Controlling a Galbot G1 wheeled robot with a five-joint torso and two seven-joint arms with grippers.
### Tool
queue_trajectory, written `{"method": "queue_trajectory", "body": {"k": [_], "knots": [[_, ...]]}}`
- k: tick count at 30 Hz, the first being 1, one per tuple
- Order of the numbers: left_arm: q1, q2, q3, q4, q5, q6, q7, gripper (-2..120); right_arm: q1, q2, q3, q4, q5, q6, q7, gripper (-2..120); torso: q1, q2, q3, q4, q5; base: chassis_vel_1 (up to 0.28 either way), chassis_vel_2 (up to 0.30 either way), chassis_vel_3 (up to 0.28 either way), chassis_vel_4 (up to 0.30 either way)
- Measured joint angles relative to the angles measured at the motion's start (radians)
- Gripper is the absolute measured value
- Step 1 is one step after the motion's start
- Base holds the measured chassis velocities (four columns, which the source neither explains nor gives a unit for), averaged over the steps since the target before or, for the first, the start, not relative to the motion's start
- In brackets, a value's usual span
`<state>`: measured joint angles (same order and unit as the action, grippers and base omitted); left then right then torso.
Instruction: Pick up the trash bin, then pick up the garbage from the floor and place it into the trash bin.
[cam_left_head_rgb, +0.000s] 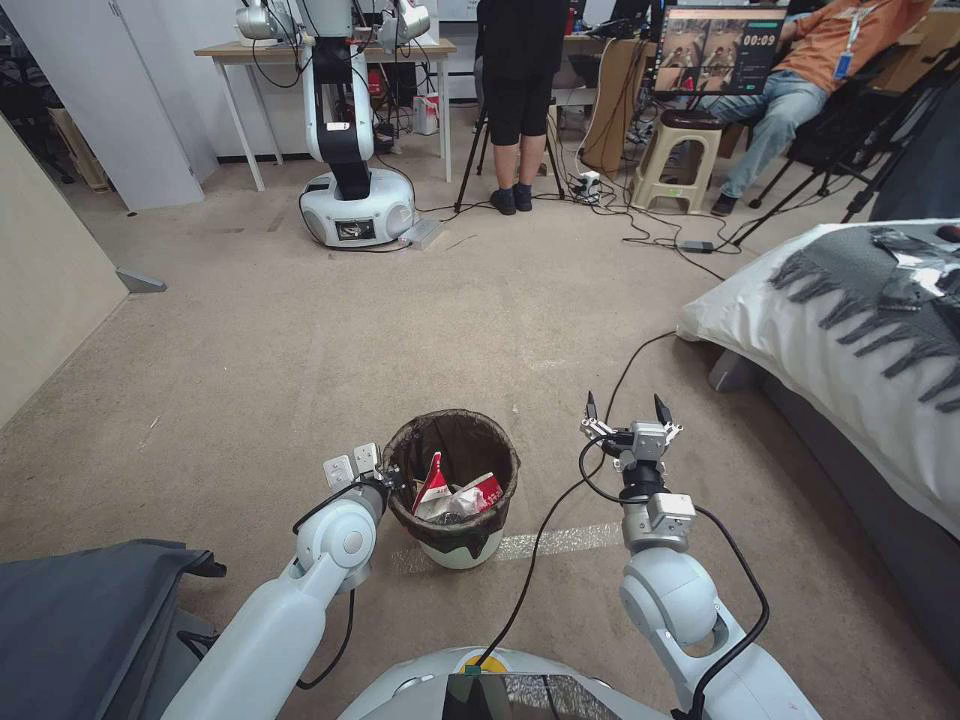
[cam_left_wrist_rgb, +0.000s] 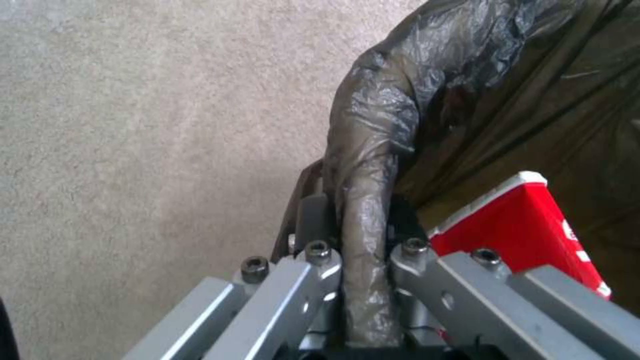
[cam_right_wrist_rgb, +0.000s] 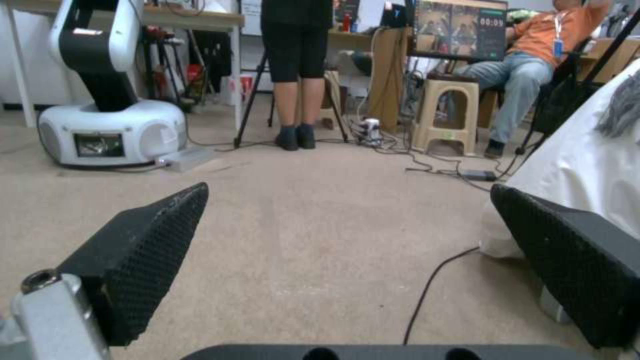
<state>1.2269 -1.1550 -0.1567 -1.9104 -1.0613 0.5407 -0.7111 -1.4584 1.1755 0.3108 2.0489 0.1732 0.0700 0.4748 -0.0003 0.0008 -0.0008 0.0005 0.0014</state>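
The trash bin (cam_left_head_rgb: 462, 552), a small white bucket lined with a dark bag, stands just ahead of my base on the floor (cam_left_head_rgb: 400, 330). Garbage lies inside it: a red-white carton (cam_left_head_rgb: 433, 484), a crumpled tissue (cam_left_head_rgb: 462, 500) and a red wrapper (cam_left_head_rgb: 487, 490). My left gripper (cam_left_head_rgb: 395, 478) is shut on the bin's left rim. In the left wrist view the bag-covered rim (cam_left_wrist_rgb: 365, 200) is pinched in that gripper (cam_left_wrist_rgb: 363, 280), with the red carton (cam_left_wrist_rgb: 527, 225) beside it. My right gripper (cam_left_head_rgb: 628, 408) is open and empty, high over the carpet to the right of the bin, its black pads (cam_right_wrist_rgb: 143, 255) spread wide.
A bed with a white duvet (cam_left_head_rgb: 850, 330) fills the right side. A black cable (cam_left_head_rgb: 640, 360) runs across the carpet by the right gripper. Grey fabric (cam_left_head_rgb: 90, 610) lies at my lower left. Another robot (cam_left_head_rgb: 350, 200), a stool (cam_left_head_rgb: 680, 150) and a standing person are farther ahead.
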Motion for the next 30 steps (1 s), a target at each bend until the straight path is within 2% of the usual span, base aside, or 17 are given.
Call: {"method": "queue_trajectory", "body": {"k": [4,7,8,9,11,14,15,18,23,26,30], "knots": [[0.006,0.0,0.0,0.001,0.011,-0.01,0.012,5,-0.001,0.002,-0.001,0.002,-0.001,0.0,0.001,100,0.0,0.0,0.0,-0.0003,-0.0008,0.0,0.0,0.0,0.0],[0.015,0.002,-0.002,-0.008,0.021,-0.026,0.025,21,-0.002,0.008,-0.006,0.0,-0.005,0.0,0.001,100,0.0,0.0,0.001,-0.0003,-0.0016,0.0,0.0,0.0,0.0],[0.015,0.002,-0.002,-0.008,0.021,-0.026,0.025,21,-0.002,0.008,-0.006,0.0,-0.005,0.0,0.001,100,0.0,0.0,0.001,-0.0003,-0.0016,0.0,0.0,0.0,0.0],[0.018,-0.001,-0.003,-0.013,0.021,-0.029,0.03,28,-0.004,0.012,-0.01,0.0,-0.007,0.0,0.001,100,0.0,-0.001,0.001,-0.0007,-0.0018,0.0,0.0,0.0,0.0],[0.019,-0.003,-0.003,-0.015,0.021,-0.03,0.032,32,-0.005,0.013,-0.011,0.0,-0.008,0.0,0.001,100,0.0,-0.001,0.001,-0.0008,-0.0022,0.0,0.0,0.0,0.0],[0.023,-0.007,-0.003,-0.022,0.021,-0.041,0.05,48,-0.01,0.016,-0.015,0.002,-0.012,0.0,0.001,100,0.0,-0.001,0.001,-0.0007,-0.0023,0.0,0.0,0.0,0.0],[0.023,-0.007,-0.003,-0.022,0.021,-0.041,0.05,48,-0.01,0.016,-0.015,0.002,-0.012,0.0,0.001,100,0.0,-0.001,0.001,-0.0007,-0.0023,0.0,0.0,0.0,0.0],[0.025,-0.011,0.0,-0.028,0.029,-0.069,0.084,63,-0.014,0.02,-0.018,0.003,-0.017,0.001,0.001,100,0.0,-0.001,0.001,-0.0004,-0.0024,0.0,0.0,0.0,0.0],[0.028,-0.015,0.004,-0.04,0.045,-0.102,0.13,75,-0.016,0.026,-0.024,0.003,-0.021,0.003,0.0,100,0.0,-0.001,0.001,-0.0007,-0.0026,0.0,0.0,0.0,0.0],[0.028,-0.02,0.003,-0.068,0.089,-0.148,0.187,90,-0.016,0.039,-0.029,0.003,-0.027,0.004,-0.001,100,0.0,-0.001,0.001,-0.0012,-0.002,0.0,0.0,0.0,0.0],[0.034,-0.02,-0.005,-0.105,0.126,-0.176,0.217,99,-0.016,0.047,-0.029,0.003,-0.028,0.004,-0.001,100,0.0,-0.001,0.001,-0.001,-0.0017,0.0,0.0,0.0,0.0]]}}
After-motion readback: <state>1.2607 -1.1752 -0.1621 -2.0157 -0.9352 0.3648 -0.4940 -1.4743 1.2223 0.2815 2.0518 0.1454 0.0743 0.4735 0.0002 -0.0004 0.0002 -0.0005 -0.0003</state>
